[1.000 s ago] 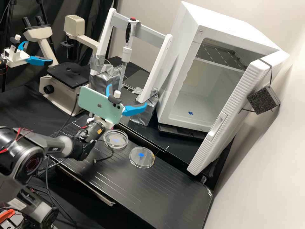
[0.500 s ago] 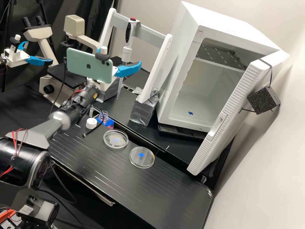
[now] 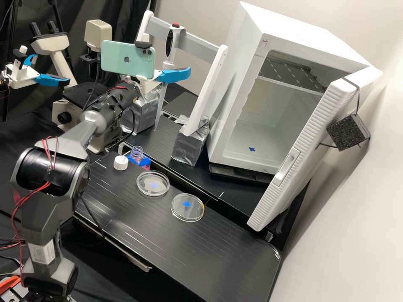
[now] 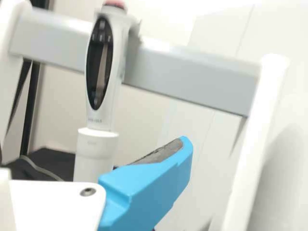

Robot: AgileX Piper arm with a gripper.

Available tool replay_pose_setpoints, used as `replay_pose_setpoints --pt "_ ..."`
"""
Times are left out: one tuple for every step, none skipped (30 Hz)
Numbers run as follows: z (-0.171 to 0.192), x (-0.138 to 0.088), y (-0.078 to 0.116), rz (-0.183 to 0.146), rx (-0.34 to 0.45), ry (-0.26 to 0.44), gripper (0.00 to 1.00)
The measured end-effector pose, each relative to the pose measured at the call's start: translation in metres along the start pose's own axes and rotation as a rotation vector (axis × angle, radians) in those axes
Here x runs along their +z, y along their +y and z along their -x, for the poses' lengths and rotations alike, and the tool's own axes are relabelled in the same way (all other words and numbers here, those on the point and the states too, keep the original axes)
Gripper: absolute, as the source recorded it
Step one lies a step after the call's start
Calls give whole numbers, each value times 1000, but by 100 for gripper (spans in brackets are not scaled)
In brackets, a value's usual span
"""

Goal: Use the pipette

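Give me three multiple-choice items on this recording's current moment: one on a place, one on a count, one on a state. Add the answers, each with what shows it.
1. Where is the pipette?
A. Inside the white incubator
B. Flat on the bench
C. Upright at the rack's crossbar

2. How many round clear dishes are on the bench?
A. Two
B. Three
C. Four

3. What is the state of the bottle?
A. Capped
B. Uncapped, standing
C. Uncapped, on its side

Answers:
1. C: both current views show the pipette upright against the crossbar.
2. A: the high view shows one dish near the bottle and a second beyond it, each with a blue mark.
3. B: the bottle's open neck points up, and the white cap sits beside it.
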Motion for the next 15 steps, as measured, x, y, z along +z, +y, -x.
replay_pose_setpoints --pt "-3 2 -1 4 -12 -4 100" --pt "-6 3 -1 7 -14 -9 100" --pt "-7 4 0 5 -11 -14 100" --pt "-8 6 1 5 -8 -20 100" --pt "-9 7 3 5 -2 -23 100" --pt "-9 8 4 3 3 -26 0" --pt "-10 8 6 1 8 -26 0" --pt "-10 8 8 1 13 -26 0" --pt "-10 7 10 1 19 -25 0" --pt "-11 7 11 3 23 -24 0" --pt "-11 7 12 1 25 -24 0" --pt "-11 6 13 -1 27 -25 0" --pt "-11 6 13 -3 29 -25 0" --pt "-11 6 14 0 30 -26 0" --pt "-11 5 15 2 32 -26 0"
